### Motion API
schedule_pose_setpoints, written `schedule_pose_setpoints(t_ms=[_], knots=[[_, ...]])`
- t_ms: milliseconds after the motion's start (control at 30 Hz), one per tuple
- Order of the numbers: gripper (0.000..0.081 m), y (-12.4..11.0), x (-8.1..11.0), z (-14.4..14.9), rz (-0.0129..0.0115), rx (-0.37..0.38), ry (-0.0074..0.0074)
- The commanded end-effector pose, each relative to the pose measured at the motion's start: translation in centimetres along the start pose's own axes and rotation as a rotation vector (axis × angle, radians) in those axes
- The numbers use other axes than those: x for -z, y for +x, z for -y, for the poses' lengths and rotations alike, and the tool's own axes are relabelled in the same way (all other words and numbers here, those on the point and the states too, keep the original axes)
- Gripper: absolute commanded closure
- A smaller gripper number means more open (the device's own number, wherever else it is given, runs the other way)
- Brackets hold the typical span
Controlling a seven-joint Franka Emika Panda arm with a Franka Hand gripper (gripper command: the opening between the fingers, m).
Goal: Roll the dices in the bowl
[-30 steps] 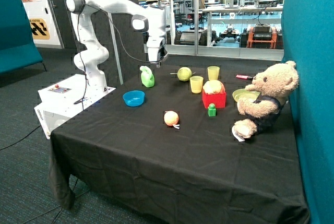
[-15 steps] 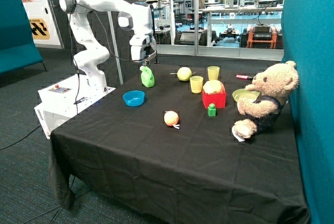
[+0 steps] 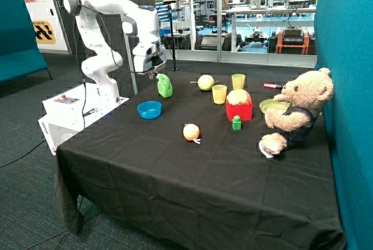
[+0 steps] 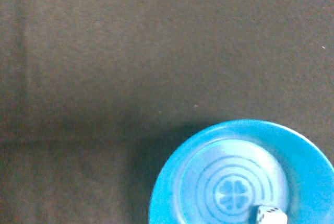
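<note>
Your hand [image 3: 152,74] hangs in the air above the tabletop [image 3: 192,162], roughly over the blue bowl [image 3: 149,109], and honestly I can't tell if it's open or closed from here. The wrist view looks straight down and catches the bowl [image 4: 242,174] with one white dice [image 4: 270,216] sitting inside, near its rim. The second dice isn't visible. Around 1 o'clock from the bowl stands a green watering can [image 3: 165,85]. My guess: you're lining up overhead so you can come down on the dice.
</note>
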State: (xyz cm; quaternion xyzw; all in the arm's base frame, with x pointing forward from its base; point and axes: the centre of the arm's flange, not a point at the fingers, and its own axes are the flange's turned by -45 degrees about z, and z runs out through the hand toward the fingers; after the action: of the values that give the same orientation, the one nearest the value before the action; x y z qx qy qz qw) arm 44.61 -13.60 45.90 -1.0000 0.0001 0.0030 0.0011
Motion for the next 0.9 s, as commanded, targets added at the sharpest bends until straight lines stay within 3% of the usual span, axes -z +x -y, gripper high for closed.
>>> schedule_pose_setpoints(t_ms=[0,100,300,367,500,867], knots=[[0.0808,-0.9,-1.7,-2.3,-0.006,-0.041,-0.002],[0.0808,-0.8,-1.9,-2.2,-0.0059,-0.029,-0.002],[0.0358,-0.3,-2.0,-1.2,-0.0059,0.011,-0.0021],[0.0276,-0.1,-2.1,-0.8,-0.0059,0.018,-0.0022],[0.0244,0.1,-2.3,-0.4,-0.0059,0.028,-0.0022],[0.0289,0.5,-2.4,-0.6,-0.0059,0.026,-0.0022]])
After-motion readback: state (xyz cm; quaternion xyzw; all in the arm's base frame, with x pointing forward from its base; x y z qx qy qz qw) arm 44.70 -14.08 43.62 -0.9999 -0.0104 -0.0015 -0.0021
